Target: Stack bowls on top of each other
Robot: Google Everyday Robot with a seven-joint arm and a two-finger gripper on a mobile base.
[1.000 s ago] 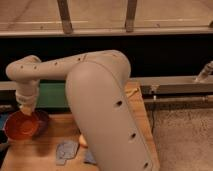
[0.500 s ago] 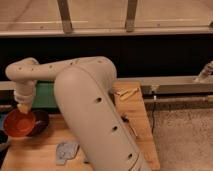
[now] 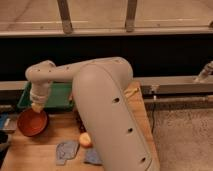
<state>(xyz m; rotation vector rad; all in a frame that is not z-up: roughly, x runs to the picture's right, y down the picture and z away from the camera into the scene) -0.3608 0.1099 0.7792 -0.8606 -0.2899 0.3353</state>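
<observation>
Gripper (image 3: 36, 107) hangs at the end of the pale arm (image 3: 100, 105), pointing straight down at about nine o'clock from the arm's bulky forearm. Its tip sits over the twelve o'clock rim of the red-orange bowl (image 3: 32, 122), but contact or a gap cannot be told. Whether the fingers are spread or pressed together cannot be told either; nothing can be seen clamped between them.

One bowl is plainly visible: the red-orange one, round and shallow, resting in the purple one toward the wooden table's nine o'clock edge. No second bowl can be made out as a separate thing, as the purple one lies beneath the red-orange one.

One green tray (image 3: 57, 95) lies at twelve o'clock from the bowl, along the table's far edge, partly covered by the arm.

One small round orange-and-pale object (image 3: 85, 140) sits at about four o'clock from the bowl, right beside the forearm. Two blue-grey cloth pieces lie near the table's six o'clock edge: the left cloth (image 3: 66, 150) just beside the round object, the right cloth (image 3: 93, 156) partly tucked under the arm.

One yellowish item (image 3: 131, 91) peeks out at three o'clock of the arm; what it is cannot be told.
</observation>
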